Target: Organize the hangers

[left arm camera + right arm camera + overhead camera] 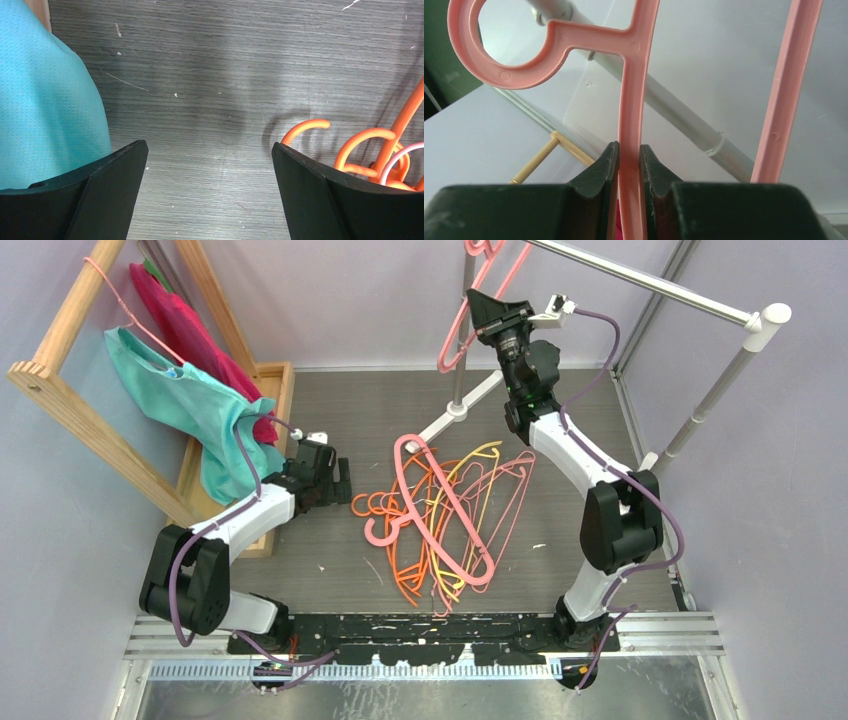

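A tangled pile of pink, orange and yellow hangers (pixel 445 515) lies on the table's middle. My right gripper (pixel 483 312) is raised high at the back, shut on the arm of a pink hanger (pixel 462 325), close to the grey rail (pixel 640 280). In the right wrist view the fingers pinch the pink hanger's long arm, to one side of its hook (pixel 499 50). My left gripper (pixel 343 481) is open and empty, low over the table at the pile's left edge. In the left wrist view, orange hooks (pixel 357 145) lie behind its right finger (pixel 320 195).
A wooden rack (pixel 90 390) at the left holds a thin pink hanger with teal cloth (pixel 190 405) and red cloth (pixel 195 335). The teal cloth (pixel 45 105) hangs right beside my left gripper. The rail's grey stand (pixel 455 405) rises behind the pile.
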### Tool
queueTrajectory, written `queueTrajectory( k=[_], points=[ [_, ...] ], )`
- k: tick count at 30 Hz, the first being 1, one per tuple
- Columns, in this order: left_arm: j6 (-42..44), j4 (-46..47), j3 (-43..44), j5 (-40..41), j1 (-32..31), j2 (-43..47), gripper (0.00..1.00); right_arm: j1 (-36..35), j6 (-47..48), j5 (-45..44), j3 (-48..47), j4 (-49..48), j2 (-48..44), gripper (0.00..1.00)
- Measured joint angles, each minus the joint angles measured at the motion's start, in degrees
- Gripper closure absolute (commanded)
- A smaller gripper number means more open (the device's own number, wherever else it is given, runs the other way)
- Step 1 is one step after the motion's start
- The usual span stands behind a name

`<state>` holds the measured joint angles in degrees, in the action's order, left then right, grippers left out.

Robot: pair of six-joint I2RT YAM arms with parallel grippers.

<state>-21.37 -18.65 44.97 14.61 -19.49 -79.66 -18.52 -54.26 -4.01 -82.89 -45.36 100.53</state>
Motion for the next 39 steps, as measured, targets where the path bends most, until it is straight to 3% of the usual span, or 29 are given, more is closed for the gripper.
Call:
queueTrajectory(
  k=[15,20,22,26,35,39],
  points=[
    [0.8,0.0,0.6,0.5,0.0,-0.9,0.02,0.9,-8.1,-3.7,-8.6,2.7,8.7,0.99],
    [1.0,-0.1,0.7,0.5,0.0,-0.9,0.02,0.7,-9.8,-4.1,-8.8,3.8,8.7,0.75],
    [1.0,-0.1,0.7,0.5,0.0,-0.9,0.02,0.6,-10.0,-4.0,-8.8,3.8,8.6,0.52],
    [1.0,-0.1,0.7,0.4,0.0,-0.9,0.02,0.6,-9.2,-3.2,-6.9,3.8,8.0,0.20],
    [1.0,0.0,0.7,0.1,0.0,-0.9,0.02,0.4,-5.1,-2.4,7.6,4.4,-3.0,0.15],
    [1.0,0.0,0.7,-0.1,0.0,-0.9,0.02,-4.1,4.1,-4.8,16.3,9.5,-13.7,0.13]
  ],
)
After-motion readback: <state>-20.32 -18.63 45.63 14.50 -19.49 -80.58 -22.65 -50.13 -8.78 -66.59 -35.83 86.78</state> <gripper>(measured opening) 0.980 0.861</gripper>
